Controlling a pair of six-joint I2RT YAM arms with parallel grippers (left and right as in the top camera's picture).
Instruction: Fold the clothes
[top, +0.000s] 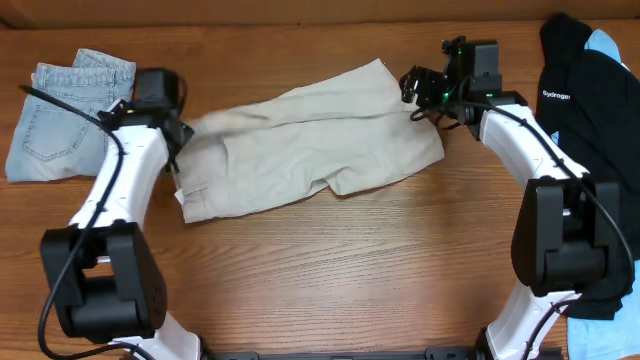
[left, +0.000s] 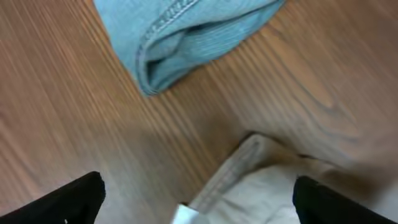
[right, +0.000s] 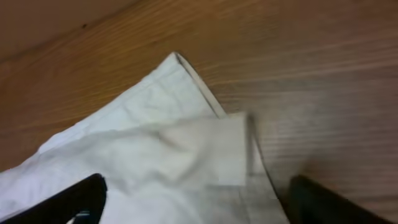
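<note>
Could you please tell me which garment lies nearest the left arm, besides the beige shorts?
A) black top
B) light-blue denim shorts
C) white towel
B: the light-blue denim shorts lie folded beside the left arm, apart from the beige shorts; the black top is at the right.

**Counter** (top: 330, 270): brown wood grain, smooth, with a low satin sheen; the grain shows plainly beyond both sets of jaws.

**Cream shorts** (top: 300, 140): matt woven cloth, soft and lightly creased. Between the left jaws the stitched waistband (left: 227, 171) forms a thicker edge. Between the right jaws the hem (right: 199, 87) lies flat and dull.

**Denim shorts** (left: 186, 37), beyond the left jaws: pale blue, matt, with raised double stitching. The view is blurred, so the ribbed weave may be finer than it looks.

**Black top** (top: 585, 80), outward of the right jaws: smooth dark cloth with printed white lettering.

**Arms** (top: 120, 190): white and black plastic shells, semi-gloss.

**Jaws**: black, matt.
</note>
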